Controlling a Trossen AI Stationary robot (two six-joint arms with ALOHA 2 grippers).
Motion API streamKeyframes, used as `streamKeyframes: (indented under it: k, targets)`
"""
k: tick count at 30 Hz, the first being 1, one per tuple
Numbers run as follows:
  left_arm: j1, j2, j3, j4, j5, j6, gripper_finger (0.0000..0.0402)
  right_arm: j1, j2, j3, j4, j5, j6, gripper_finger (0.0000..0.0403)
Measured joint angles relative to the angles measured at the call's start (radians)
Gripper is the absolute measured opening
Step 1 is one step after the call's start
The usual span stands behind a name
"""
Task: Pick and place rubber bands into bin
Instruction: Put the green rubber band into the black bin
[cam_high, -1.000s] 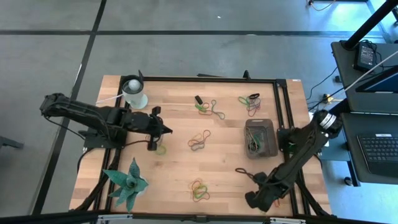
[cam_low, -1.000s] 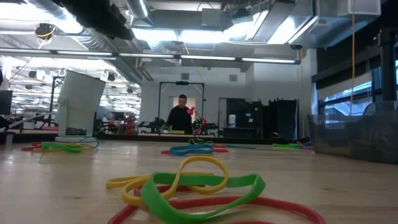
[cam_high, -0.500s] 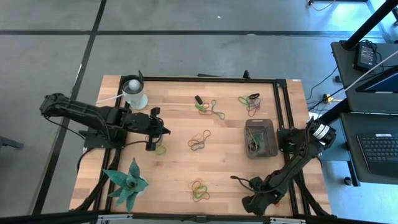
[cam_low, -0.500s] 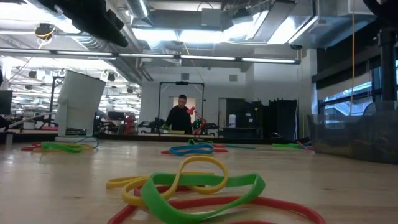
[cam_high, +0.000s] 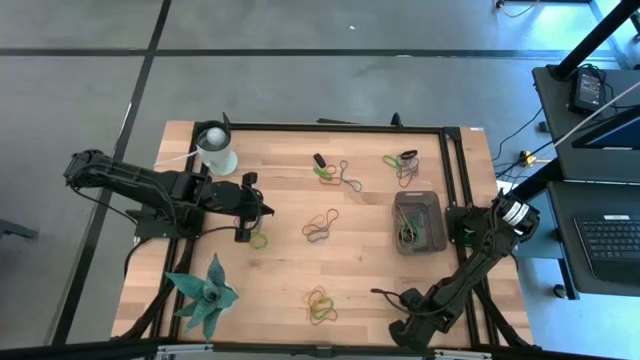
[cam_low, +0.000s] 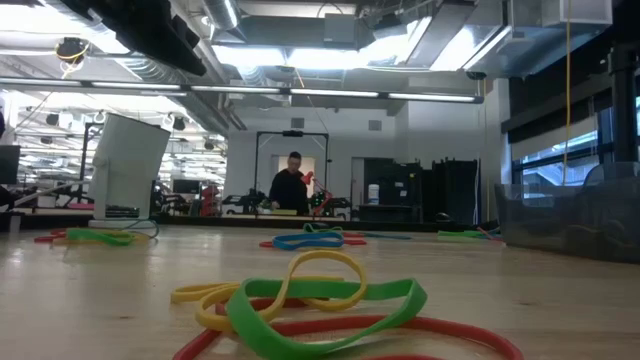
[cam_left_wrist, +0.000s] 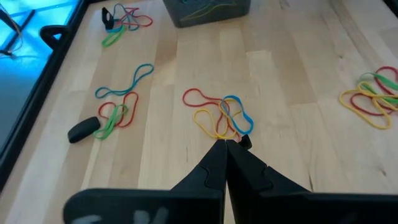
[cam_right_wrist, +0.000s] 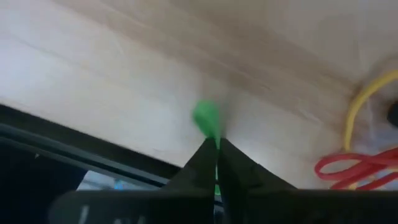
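Pinching a green rubber band (cam_right_wrist: 206, 117) between fully closed fingers, the right gripper (cam_high: 416, 328) is at the pick step; next it must lift and carry to the bin (cam_high: 419, 222), well beyond its fingertips; left gripper (cam_high: 243, 236) waits closed, empty.

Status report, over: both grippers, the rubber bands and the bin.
Right gripper shut on a green rubber band at the table's near edge. Left gripper shut, empty, by the middle rubber bands. Bin holds a few bands. Nothing in the way.
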Motion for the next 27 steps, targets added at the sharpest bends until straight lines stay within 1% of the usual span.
streamKeyframes:
  k: [5, 9, 11, 13, 18, 23, 27]
  targets:
    - [0.001, 0.000, 0.000, 0.001, -0.005, 0.000, 0.0002, -0.016, -0.072, 0.129, -0.272, 0.194, -0.012, 0.0004]
    - [0.001, 0.000, 0.000, 0.002, -0.016, 0.000, 0.0002, -0.076, -0.131, 0.211, -0.463, 0.335, -0.096, 0.0003]
    - [0.001, 0.000, 0.000, 0.007, -0.018, 0.000, 0.0002, -0.128, -0.163, 0.237, -0.541, 0.379, -0.174, 0.0002]
    - [0.001, 0.000, 0.000, 0.010, -0.031, 0.000, 0.0002, -0.186, -0.191, 0.245, -0.600, 0.396, -0.262, 0.0002]
    - [0.001, 0.001, 0.000, 0.031, -0.052, -0.001, 0.0002, -0.358, -0.287, 0.221, -0.644, 0.425, -0.555, 0.0001]
    - [0.001, 0.001, 0.000, 0.031, -0.052, -0.060, 0.0002, -0.549, -0.397, 0.137, -0.649, 0.421, -0.835, 0.0001]
    - [0.001, 0.001, 0.000, 0.030, -0.051, -0.086, 0.0002, -0.669, -0.483, 0.027, -0.645, 0.384, -0.972, 0.0000]
